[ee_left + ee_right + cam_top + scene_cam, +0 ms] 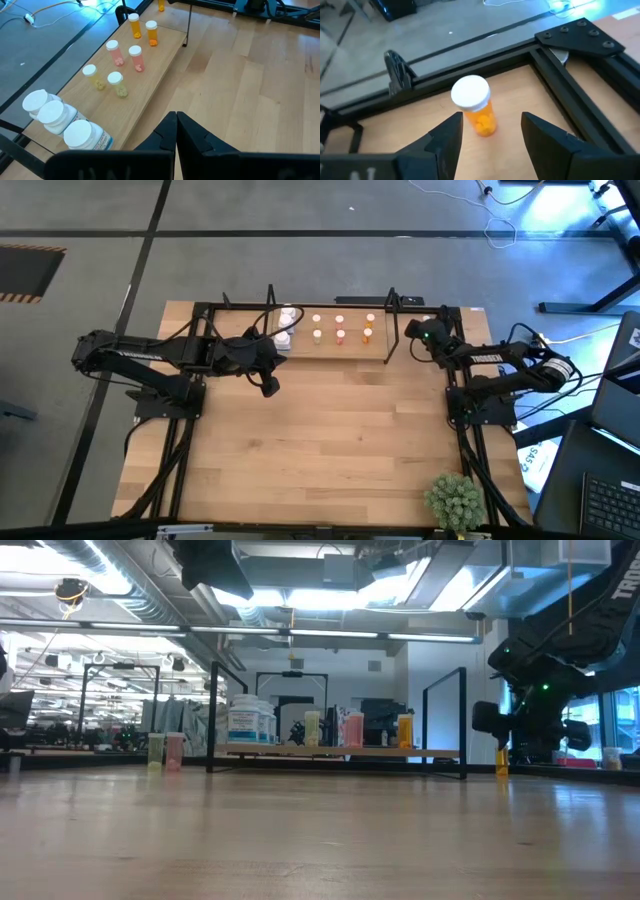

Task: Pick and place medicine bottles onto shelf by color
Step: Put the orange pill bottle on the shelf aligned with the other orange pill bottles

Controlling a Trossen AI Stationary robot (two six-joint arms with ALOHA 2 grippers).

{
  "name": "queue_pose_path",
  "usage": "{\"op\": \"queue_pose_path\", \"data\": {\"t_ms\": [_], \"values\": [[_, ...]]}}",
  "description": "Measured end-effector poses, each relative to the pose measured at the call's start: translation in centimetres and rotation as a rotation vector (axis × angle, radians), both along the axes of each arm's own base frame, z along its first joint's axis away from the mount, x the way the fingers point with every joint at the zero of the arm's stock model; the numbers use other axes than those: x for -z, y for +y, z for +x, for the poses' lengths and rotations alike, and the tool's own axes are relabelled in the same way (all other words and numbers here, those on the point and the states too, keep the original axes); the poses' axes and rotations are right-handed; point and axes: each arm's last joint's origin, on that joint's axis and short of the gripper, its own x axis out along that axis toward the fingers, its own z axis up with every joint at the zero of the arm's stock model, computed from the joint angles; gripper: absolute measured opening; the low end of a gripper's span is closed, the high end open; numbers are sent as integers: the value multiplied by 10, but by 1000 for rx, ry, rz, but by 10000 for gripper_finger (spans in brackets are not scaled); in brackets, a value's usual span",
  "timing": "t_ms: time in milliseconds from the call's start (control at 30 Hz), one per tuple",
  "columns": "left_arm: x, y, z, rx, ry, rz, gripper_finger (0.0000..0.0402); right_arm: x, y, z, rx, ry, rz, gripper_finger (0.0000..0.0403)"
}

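The shelf (330,352) stands at the table's far middle, black end frames on a pale base (150,80). On it stand three white bottles (52,114), two cream (116,80), two pink (135,54) and two orange (151,29). One more orange bottle (479,112) with a white cap stands upright on the table near the far right corner. My right gripper (492,120) is open, its fingers still short of this bottle, touching nothing. My left gripper (176,125) hangs shut above the table, near the shelf's left end.
The black frame's corner (570,65) runs close behind and beside the orange bottle. In the low view two small bottles (165,750) stand left of the shelf. A green plant (455,498) sits at the near right. The wide middle of the table (330,440) is bare wood.
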Motion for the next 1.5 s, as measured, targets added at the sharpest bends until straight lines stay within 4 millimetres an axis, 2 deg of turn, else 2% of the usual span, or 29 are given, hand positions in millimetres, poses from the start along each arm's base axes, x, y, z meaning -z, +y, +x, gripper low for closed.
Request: {"op": "queue_pose_path", "data": {"t_ms": [200,600,833,1200,1333,1500], "values": [[0,0,0,0,0,0,0,-1,-2,1,62,-72,-38,204],[0,0,0,0,0,0,0,-1,-2,1,67,-73,-41,204],[0,0,0,1,0,0,0,0,0,2,5,18,-19,204],[0,0,0,1,0,0,0,-6,-3,8,8,-7,-59,204],[0,0,0,0,0,0,0,-13,-11,16,-53,43,-63,204],[0,0,0,1,1,0,0,-7,-14,18,-42,147,22,204]]}}
